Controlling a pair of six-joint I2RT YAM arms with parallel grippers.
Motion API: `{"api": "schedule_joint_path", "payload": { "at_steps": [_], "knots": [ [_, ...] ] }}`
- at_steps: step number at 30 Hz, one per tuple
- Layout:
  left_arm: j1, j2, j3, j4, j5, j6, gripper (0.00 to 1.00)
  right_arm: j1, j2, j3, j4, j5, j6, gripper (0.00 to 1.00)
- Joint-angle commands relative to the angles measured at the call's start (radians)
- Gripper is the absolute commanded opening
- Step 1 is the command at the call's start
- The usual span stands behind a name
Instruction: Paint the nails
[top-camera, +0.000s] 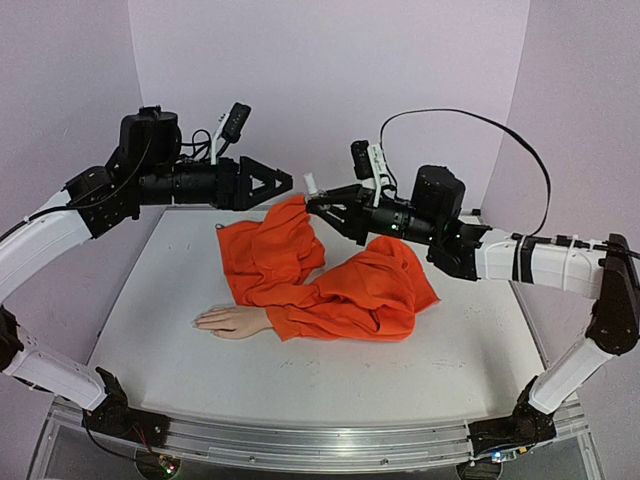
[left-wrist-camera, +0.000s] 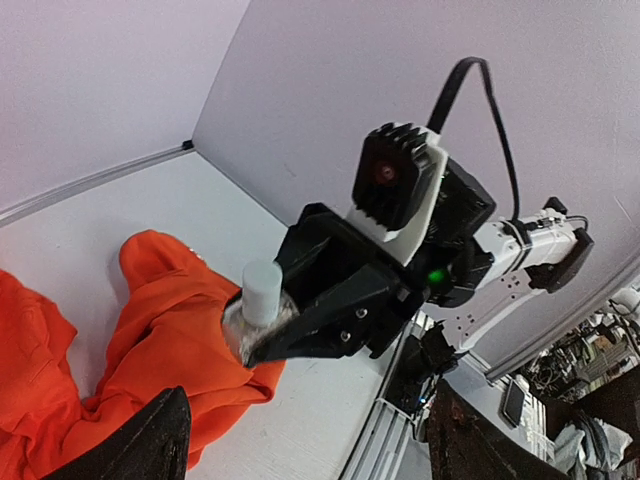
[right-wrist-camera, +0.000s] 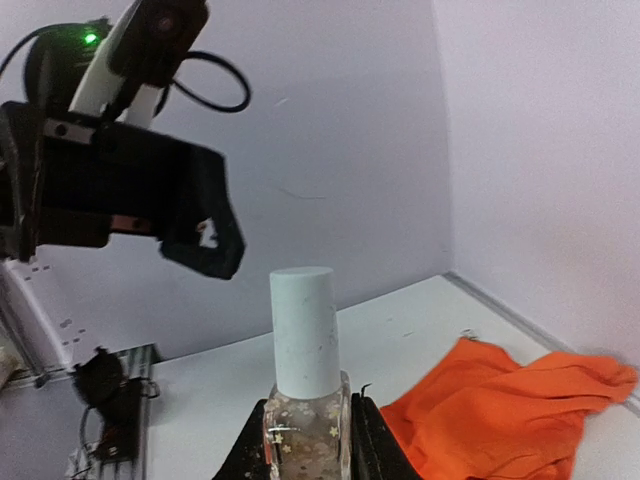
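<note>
A pale mannequin hand (top-camera: 228, 320) lies on the table, its fingertip nails (top-camera: 199, 321) pointing left, too small to make out. Its orange sleeve (top-camera: 330, 280) spreads behind it. My right gripper (top-camera: 318, 205) is shut on a small clear glass bottle (right-wrist-camera: 305, 425) with star flecks and a white cap (right-wrist-camera: 303, 330), held upright above the cloth's far end. The bottle also shows in the left wrist view (left-wrist-camera: 262, 295). My left gripper (top-camera: 280, 183) is open and empty, in the air just left of the bottle, its fingers (left-wrist-camera: 150, 440) wide apart.
The orange cloth (left-wrist-camera: 120, 330) lies in folds across the table's middle. Lilac walls (top-camera: 330, 60) close the back and sides. The metal rail (top-camera: 300, 445) runs along the near edge.
</note>
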Motion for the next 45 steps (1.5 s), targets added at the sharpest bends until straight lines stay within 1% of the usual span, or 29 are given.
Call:
{"api": "schedule_joint_path", "payload": {
  "at_steps": [1, 2, 3, 6, 9, 16, 20, 22, 23, 25, 27, 28, 30, 31, 32, 33, 34, 35, 36, 37, 38, 39, 41, 43, 44, 45],
  "knots": [
    [0.001, 0.016, 0.009, 0.13, 0.121, -0.002, 0.82, 0.013, 0.038, 0.06, 0.156, -0.404, 0.19, 0.0],
    [0.001, 0.026, 0.012, 0.146, 0.146, -0.006, 0.8, 0.013, 0.051, 0.059, 0.192, -0.436, 0.221, 0.0],
    [0.0, 0.037, 0.022, 0.159, 0.182, -0.006, 0.76, 0.012, 0.059, 0.058, 0.23, -0.458, 0.25, 0.0],
    [-0.01, 0.069, 0.047, 0.171, 0.264, -0.011, 0.67, 0.012, 0.068, 0.048, 0.298, -0.454, 0.302, 0.0],
    [-0.023, 0.072, 0.036, 0.178, 0.285, -0.005, 0.63, 0.012, 0.075, 0.041, 0.349, -0.439, 0.34, 0.0],
    [-0.027, 0.062, 0.006, 0.18, 0.272, 0.01, 0.54, 0.011, 0.057, 0.015, 0.376, -0.386, 0.35, 0.0],
    [-0.027, 0.063, 0.002, 0.179, 0.242, 0.012, 0.35, 0.008, 0.045, 0.008, 0.376, -0.375, 0.343, 0.0],
    [-0.027, 0.069, 0.005, 0.172, 0.229, 0.01, 0.3, 0.005, 0.041, 0.004, 0.375, -0.368, 0.342, 0.0],
    [-0.027, 0.072, 0.01, 0.168, 0.224, 0.013, 0.25, 0.004, 0.041, 0.003, 0.375, -0.366, 0.34, 0.0],
    [-0.027, 0.079, 0.02, 0.145, 0.205, 0.02, 0.12, 0.002, 0.038, 0.0, 0.372, -0.357, 0.333, 0.0],
    [-0.028, 0.089, 0.04, 0.114, 0.167, 0.026, 0.02, 0.003, 0.03, -0.001, 0.343, -0.319, 0.305, 0.0],
    [-0.029, 0.092, 0.046, 0.099, 0.151, 0.029, 0.0, 0.004, 0.022, 0.002, 0.277, -0.276, 0.271, 0.0],
    [-0.034, 0.098, 0.054, 0.071, 0.104, 0.03, 0.0, 0.006, -0.006, 0.02, 0.138, -0.13, 0.188, 0.0],
    [-0.038, 0.101, 0.06, 0.055, 0.06, 0.028, 0.0, 0.025, -0.024, 0.035, 0.041, 0.041, 0.118, 0.0],
    [-0.045, 0.104, 0.067, 0.029, 0.002, 0.022, 0.0, 0.078, -0.047, 0.055, -0.087, 0.337, 0.028, 0.0],
    [-0.046, 0.109, 0.076, -0.005, -0.07, 0.007, 0.0, 0.177, -0.053, 0.066, -0.14, 0.797, -0.078, 0.0],
    [-0.047, 0.12, 0.089, -0.044, -0.138, -0.015, 0.0, 0.254, -0.037, 0.06, -0.096, 1.142, -0.192, 0.0],
    [-0.047, 0.133, 0.103, -0.091, -0.204, -0.04, 0.0, 0.295, -0.003, 0.052, 0.006, 1.379, -0.337, 0.0],
    [-0.045, 0.15, 0.119, -0.134, -0.242, -0.055, 0.0, 0.31, 0.035, 0.055, 0.096, 1.495, -0.46, 0.0],
    [-0.045, 0.166, 0.131, -0.154, -0.256, -0.065, 0.0, 0.314, 0.074, 0.073, 0.152, 1.54, -0.537, 0.0],
    [-0.045, 0.181, 0.142, -0.164, -0.258, -0.072, 0.0, 0.318, 0.1, 0.097, 0.161, 1.543, -0.567, 0.0],
    [-0.045, 0.189, 0.151, -0.165, -0.249, -0.076, 0.0, 0.321, 0.11, 0.114, 0.149, 1.51, -0.562, 0.0],
    [-0.044, 0.194, 0.165, -0.166, -0.226, -0.072, 0.0, 0.321, 0.088, 0.111, 0.087, 1.331, -0.477, 0.0],
    [-0.043, 0.187, 0.173, -0.165, -0.209, -0.056, 0.01, 0.313, 0.051, 0.082, 0.081, 1.122, -0.435, 0.0],
    [-0.043, 0.179, 0.173, -0.162, -0.2, -0.05, 0.08, 0.307, 0.038, 0.071, 0.078, 1.026, -0.42, 0.0],
    [-0.041, 0.168, 0.166, -0.149, -0.191, -0.046, 0.19, 0.295, 0.024, 0.062, 0.066, 0.917, -0.398, 0.0]
  ]
}}
